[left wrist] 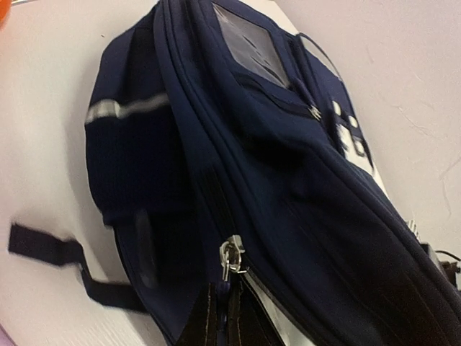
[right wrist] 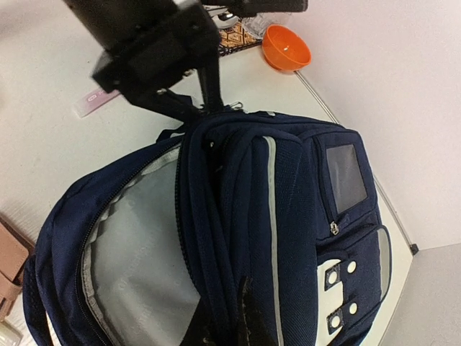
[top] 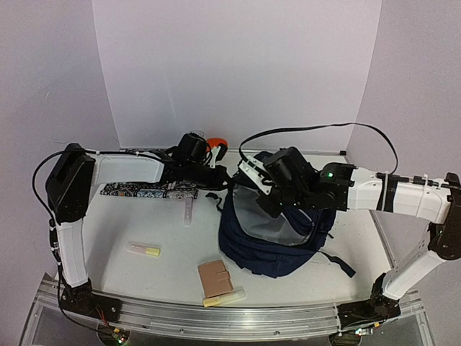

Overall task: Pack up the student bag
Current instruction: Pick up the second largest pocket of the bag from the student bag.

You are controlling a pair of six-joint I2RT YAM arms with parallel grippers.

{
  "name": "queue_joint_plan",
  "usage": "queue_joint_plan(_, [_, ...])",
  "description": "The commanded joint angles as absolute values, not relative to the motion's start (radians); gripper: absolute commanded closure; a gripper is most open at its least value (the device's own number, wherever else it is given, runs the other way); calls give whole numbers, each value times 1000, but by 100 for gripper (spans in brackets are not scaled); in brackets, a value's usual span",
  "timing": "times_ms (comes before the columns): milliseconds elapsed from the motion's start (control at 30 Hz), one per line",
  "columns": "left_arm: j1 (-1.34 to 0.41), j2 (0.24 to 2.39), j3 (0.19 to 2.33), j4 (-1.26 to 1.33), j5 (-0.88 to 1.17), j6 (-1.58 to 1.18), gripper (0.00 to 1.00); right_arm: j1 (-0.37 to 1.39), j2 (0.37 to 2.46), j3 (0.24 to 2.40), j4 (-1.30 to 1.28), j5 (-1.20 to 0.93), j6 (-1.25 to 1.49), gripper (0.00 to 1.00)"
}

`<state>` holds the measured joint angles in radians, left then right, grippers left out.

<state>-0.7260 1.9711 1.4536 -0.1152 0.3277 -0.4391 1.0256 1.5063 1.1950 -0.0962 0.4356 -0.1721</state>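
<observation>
A white worktop [top: 166, 270] with a matte, lightly scuffed surface fills the lower half of the overhead view. A ribbed aluminium rail [top: 216, 317] runs along its near edge. A plain white back panel [top: 238, 72] rises from the far edge. Pale lavender-grey walls stand at the left [top: 43, 72] and right [top: 418, 72]. The light is soft and even, casting only faint shadows. No window shows.
</observation>
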Motion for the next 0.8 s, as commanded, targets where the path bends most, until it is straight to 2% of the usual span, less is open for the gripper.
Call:
queue_joint_plan(0, [-595, 2070, 1559, -177, 130, -423, 100, 1032, 1451, 1242, -152, 485, -186, 100])
queue_joint_plan(133, [-588, 2038, 1576, -187, 127, -419, 85, 998, 1506, 1300, -152, 492, -163, 100])
queue_joint_plan(300, [-588, 1901, 1483, -209, 53, -395, 50, 971, 1576, 1394, -152, 509, -175, 100])
queue_joint_plan(367, [-587, 1840, 1424, -224, 36, -392, 42, 965, 1603, 1428, -152, 525, -197, 100])
queue_joint_plan(600, [-603, 1653, 1193, -284, 60, -423, 26, 906, 1705, 1574, -172, 585, -222, 100])
queue_joint_plan(767, [-738, 1548, 1088, -341, 19, -519, 13, 873, 1764, 1654, -189, 583, -205, 100])
